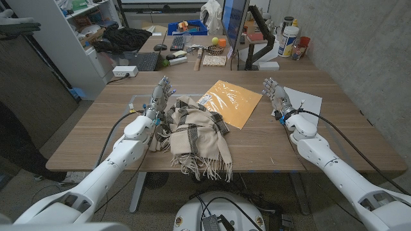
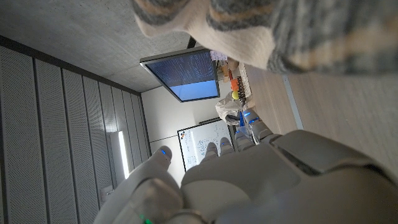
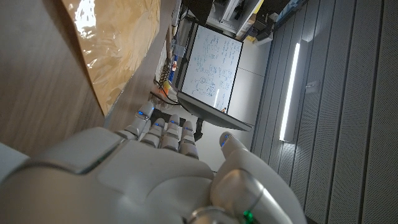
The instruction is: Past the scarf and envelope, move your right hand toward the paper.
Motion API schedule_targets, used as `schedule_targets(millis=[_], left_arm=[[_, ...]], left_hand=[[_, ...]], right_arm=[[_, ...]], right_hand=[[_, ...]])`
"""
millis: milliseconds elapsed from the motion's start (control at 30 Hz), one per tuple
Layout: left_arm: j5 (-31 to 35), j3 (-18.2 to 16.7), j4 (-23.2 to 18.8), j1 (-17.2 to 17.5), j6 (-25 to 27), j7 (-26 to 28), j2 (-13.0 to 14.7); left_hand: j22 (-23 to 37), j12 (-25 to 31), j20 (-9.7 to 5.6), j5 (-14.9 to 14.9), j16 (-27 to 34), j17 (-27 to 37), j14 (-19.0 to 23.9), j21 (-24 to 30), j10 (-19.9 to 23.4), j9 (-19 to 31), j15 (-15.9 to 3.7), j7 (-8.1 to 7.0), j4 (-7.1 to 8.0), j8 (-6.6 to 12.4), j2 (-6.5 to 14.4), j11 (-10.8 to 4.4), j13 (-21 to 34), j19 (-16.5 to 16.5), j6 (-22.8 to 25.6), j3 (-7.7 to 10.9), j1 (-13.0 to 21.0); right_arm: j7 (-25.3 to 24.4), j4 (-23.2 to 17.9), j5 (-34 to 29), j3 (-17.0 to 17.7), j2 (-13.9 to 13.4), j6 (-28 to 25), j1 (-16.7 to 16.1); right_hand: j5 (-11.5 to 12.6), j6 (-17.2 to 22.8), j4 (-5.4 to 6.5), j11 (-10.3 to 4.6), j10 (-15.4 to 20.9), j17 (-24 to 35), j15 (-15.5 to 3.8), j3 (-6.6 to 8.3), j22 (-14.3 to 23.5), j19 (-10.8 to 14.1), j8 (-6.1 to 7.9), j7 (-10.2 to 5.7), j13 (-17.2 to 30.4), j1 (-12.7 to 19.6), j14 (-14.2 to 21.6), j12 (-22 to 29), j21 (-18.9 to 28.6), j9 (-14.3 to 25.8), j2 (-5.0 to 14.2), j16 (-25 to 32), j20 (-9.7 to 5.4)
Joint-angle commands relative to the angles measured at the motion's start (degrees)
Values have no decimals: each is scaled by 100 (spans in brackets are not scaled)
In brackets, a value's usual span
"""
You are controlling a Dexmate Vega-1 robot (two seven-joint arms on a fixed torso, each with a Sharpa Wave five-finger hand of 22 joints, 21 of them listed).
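The right hand point(image 1: 276, 96) stands empty with fingers apart between the manila envelope point(image 1: 230, 102) and the white paper point(image 1: 307, 101). The left hand point(image 1: 159, 99), also empty and spread, stands beside the plaid scarf point(image 1: 194, 133).

Your right hand point(image 1: 275, 95) stands between the envelope point(image 1: 230, 102) and the paper point(image 1: 306, 101), with bare table point(image 1: 270, 138) around it. Nothing stands between it and the paper. The scarf point(image 1: 194, 136) lies well apart, beyond the envelope, beside your left hand point(image 1: 158, 97).
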Motion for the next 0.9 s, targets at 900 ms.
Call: schedule_targets(millis=[900], left_arm=[[1948,-1976,6,157,752,-1269,-1660]], left_hand=[[17,42,-98,37,41,28,-1131,16,-900,20,-55,-33,-2,49,241,7,25,-1271,-840,8,11]], right_arm=[[229,-143,-2351,1079,702,-252,-56]], right_hand=[[27,193,-145,14,127,-20,21,71,14,-74,78,-34,12,186,8,53,-26,28,214,31,-263]])
